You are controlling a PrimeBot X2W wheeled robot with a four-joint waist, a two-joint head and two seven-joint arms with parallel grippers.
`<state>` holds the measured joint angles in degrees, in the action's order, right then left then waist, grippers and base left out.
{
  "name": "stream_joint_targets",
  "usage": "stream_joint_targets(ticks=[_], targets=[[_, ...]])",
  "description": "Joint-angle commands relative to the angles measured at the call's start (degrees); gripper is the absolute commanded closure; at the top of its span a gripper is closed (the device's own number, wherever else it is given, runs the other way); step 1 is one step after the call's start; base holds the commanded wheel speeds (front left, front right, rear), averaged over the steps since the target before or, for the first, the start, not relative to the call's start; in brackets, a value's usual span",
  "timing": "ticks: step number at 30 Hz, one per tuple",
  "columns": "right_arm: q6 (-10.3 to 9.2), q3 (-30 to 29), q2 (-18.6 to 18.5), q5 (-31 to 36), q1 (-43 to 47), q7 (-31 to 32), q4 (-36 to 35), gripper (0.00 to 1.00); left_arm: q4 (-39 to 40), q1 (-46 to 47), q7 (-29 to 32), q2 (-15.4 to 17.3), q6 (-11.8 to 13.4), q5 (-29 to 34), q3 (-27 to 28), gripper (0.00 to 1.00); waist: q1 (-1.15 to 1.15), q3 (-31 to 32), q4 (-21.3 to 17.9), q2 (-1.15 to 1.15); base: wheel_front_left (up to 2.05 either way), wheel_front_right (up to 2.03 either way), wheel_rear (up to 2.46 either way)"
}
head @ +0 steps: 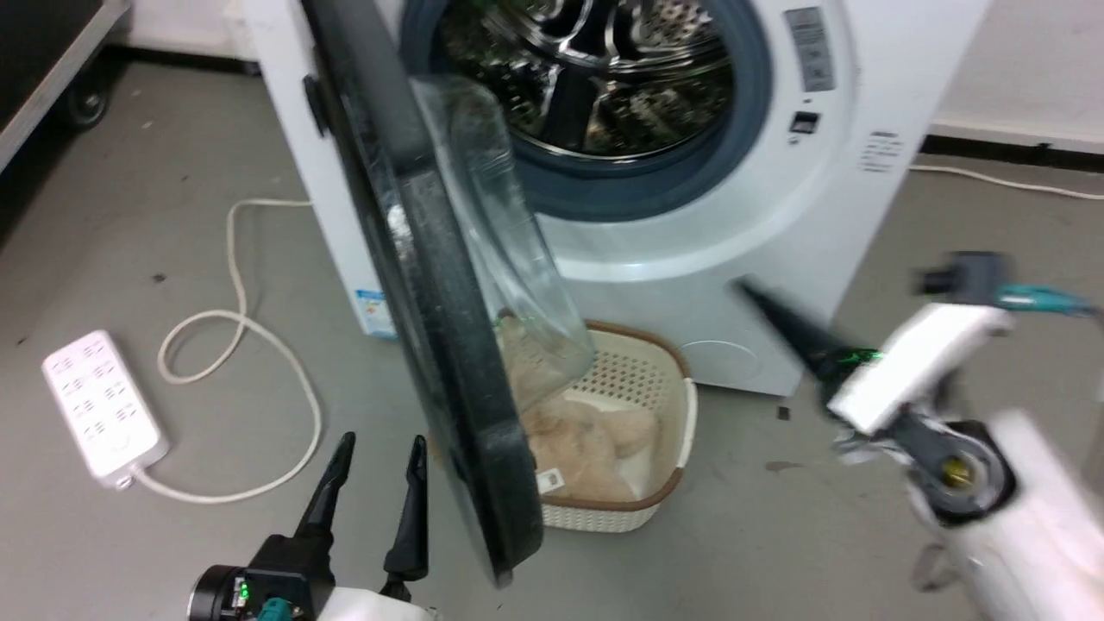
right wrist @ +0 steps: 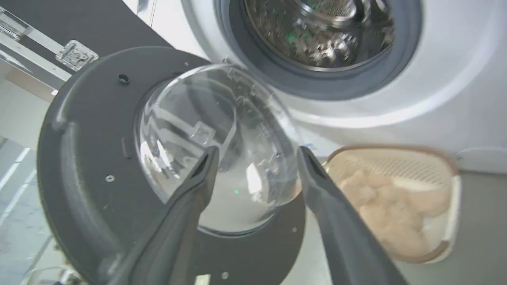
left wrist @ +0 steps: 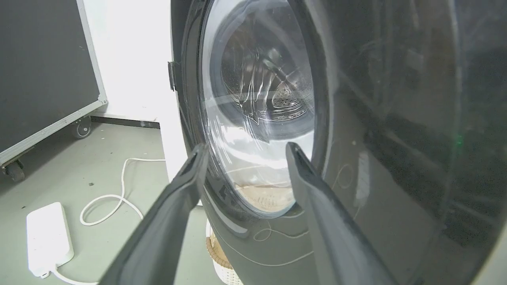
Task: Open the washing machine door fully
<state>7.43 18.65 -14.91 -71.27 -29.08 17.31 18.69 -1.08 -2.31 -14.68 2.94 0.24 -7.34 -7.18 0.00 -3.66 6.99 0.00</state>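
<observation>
The large round glossy black washing machine door (head: pixel 440 345) stood half open, edge-on from upper left to bottom centre, its glass bowl (head: pixel 509 259) facing right. It looked rigid, heavy and slick, best pushed at its rim, not the fragile glass. The left claw (head: pixel 382 444) and the right claw (right wrist: pixel 257 152) both gaped empty.

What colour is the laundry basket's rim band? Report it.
Brown, on the cream basket; clearest in the head view.

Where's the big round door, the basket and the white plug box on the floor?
washing machine door (head: pixel 440 345): head view, on its black rim.
basket (head: pixel 595 516): head view, on its front wall.
power strip (head: pixel 103 405): head view, on its white top.
</observation>
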Motion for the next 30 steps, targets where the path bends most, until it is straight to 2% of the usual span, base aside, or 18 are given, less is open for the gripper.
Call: stream_joint_targets(ticks=[1,5,8,12,17,20,24,30], targets=[[0.06,-0.2,-1.6,3.4,1.9,-3.4,-1.4,0.00,-0.2,-0.1,-0.3,0.3,-0.4,-0.3,0.4,0.00,0.00,0.8,-1.0,0.00,0.00,0.00,0.00],[0.06,-0.4,-7.1,20.7,6.0,-17.7,-4.1,0.00,-0.6,-0.5,-0.3,0.5,-0.9,-0.5,1.4,0.00,0.00,2.5,-2.6,0.00,0.00,0.00,0.00],[0.06,-3.6,-7.3,31.2,9.9,-24.7,-4.3,0.00,-0.7,-1.3,-0.3,0.8,-1.4,-0.8,2.1,0.00,0.00,3.8,-3.7,0.00,0.00,0.00,0.00],[0.06,-11.0,-3.8,45.1,16.2,-29.3,-6.2,0.00,-0.7,-2.1,-0.3,0.9,-1.8,-1.0,2.9,0.00,0.00,4.4,-4.7,0.00,0.00,0.00,0.00],[0.06,-20.5,5.8,59.6,25.5,-30.7,-11.6,0.00,-0.5,-2.8,-0.3,0.8,-2.0,-1.0,3.1,0.00,0.00,4.5,-5.2,0.00,0.00,0.00,0.00],[0.06,-22.9,10.1,65.0,30.5,-31.0,-13.9,0.00,-0.7,-3.1,-0.3,0.8,-2.3,-1.1,3.0,0.00,0.00,4.4,-5.5,0.00,0.00,0.00,0.00],[0.06,-24.0,11.8,68.9,34.4,-31.7,-15.0,0.00,-1.4,-3.1,-0.3,0.7,-2.5,-1.0,3.2,0.00,0.00,4.2,-5.5,0.00,0.00,0.00,0.00],[0.06,-24.1,12.0,65.0,35.9,-32.2,-14.3,0.00,-2.1,-2.9,-0.3,0.6,-2.5,-1.0,3.2,0.00,0.00,4.4,-5.3,0.00,0.00,0.00,0.00]])
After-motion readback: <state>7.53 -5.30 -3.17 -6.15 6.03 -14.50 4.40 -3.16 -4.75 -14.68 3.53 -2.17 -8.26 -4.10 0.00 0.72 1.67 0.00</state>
